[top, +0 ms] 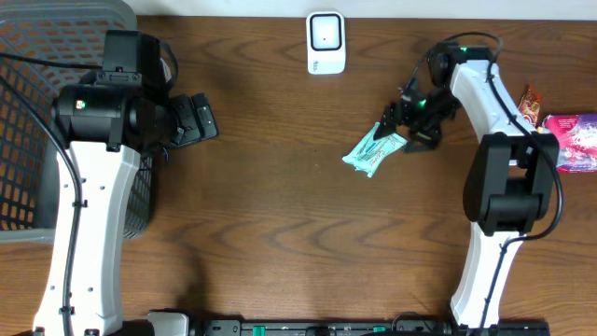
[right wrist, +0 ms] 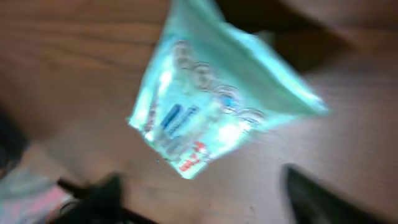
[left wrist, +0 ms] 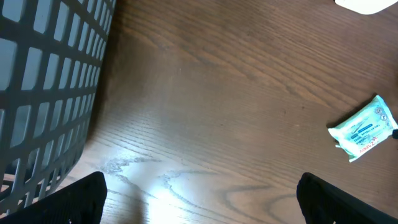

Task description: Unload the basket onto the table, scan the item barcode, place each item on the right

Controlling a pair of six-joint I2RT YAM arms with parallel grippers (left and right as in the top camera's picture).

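Packet [top: 376, 150] lying just beside the right gripper [top: 410, 128], on the table short of the scanner [top: 326, 43].
Its long axis is seen slanting up toward the right gripper. That gripper's jaws are spread wide, with nothing clamped. The left gripper [top: 194, 119], likewise wide and empty, is well apart.

- Overhead: looks straight down on the whole counter [top: 280, 233].
- Left wrist: low and oblique, well apart from the teal packet [left wrist: 364, 127].
- Right wrist: close above the teal packet, blurred.
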